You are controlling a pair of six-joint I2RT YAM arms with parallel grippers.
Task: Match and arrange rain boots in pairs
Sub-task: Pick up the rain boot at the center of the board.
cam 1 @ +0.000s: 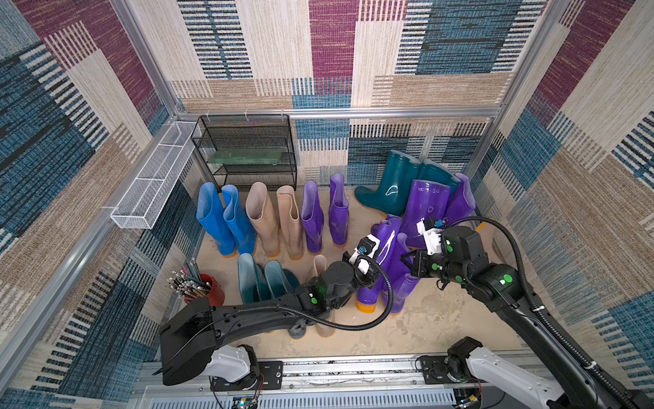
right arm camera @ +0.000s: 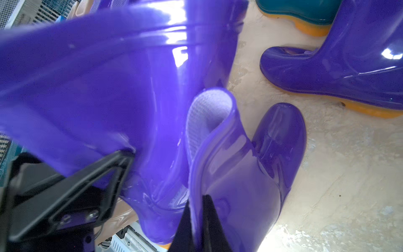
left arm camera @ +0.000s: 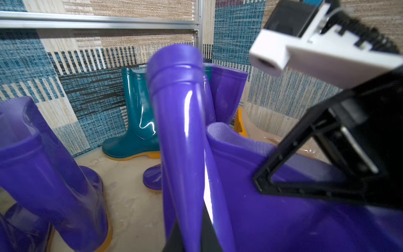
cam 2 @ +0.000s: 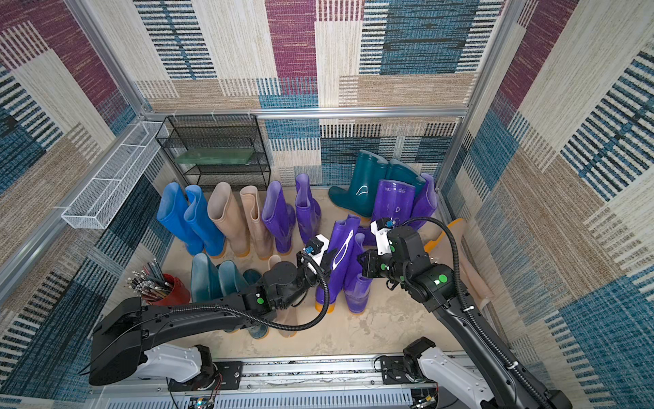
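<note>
We find the left end effector (left arm camera: 192,235) closed on the shaft of the tall glossy purple rubber rain boot (left arm camera: 181,122). The right end effector (right arm camera: 197,222) is closed on the lined top rim of the shorter glossy purple rubber boot (right arm camera: 231,174). Both boots stand sole-down between the two end effectors, pressed together. Beyond the right end effector stand dark teal rubber boots (cam 1: 396,180).
</note>
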